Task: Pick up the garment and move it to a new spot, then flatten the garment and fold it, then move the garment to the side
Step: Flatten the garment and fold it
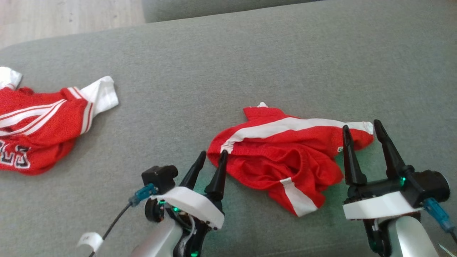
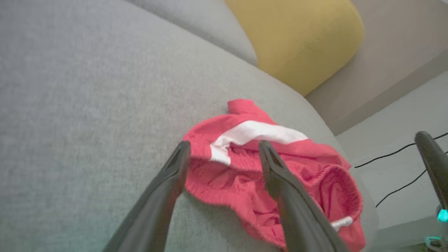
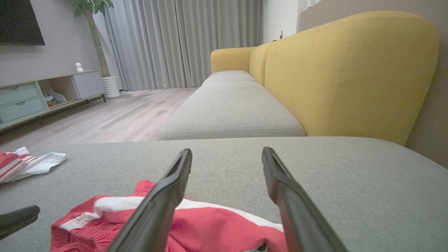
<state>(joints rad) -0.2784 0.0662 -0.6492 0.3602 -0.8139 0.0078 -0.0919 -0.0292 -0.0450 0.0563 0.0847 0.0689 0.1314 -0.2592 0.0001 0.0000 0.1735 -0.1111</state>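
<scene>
1. Fingers [image 1: 218, 171] of the left gripper [image 1: 213, 152] stand spread apart with nothing clamped between them; their tips sit at the near-left edge of the garment [image 1: 285, 157], just beside its gathered waistband.
2. On the right gripper [image 1: 360, 125] the two dark fingers are parted just as wide and grip nothing. They stand over the right end of the garment, where the white stripe runs out.
3. The garment is a pair of red shorts with a white side stripe. It lies crumpled on the grey sofa cushion [image 1: 250, 64], right of the middle and towards the near edge, between the two grippers.
4. Its waistband opening is bunched and faces the near side, and one leg end (with a short white band) points towards the near edge of the cushion.
5. A red jersey [image 1: 39, 125] with white stripes and white sleeves lies rumpled at the far left of the same cushion, well apart from the shorts.
6. A yellow backrest [image 3: 343, 77] rises along the right side of the sofa, and pale wooden floor [image 1: 64, 18] shows beyond the cushion's far-left corner.
7. Thin black cables [image 2: 392, 159] run across the floor past the right end of the cushion.
</scene>
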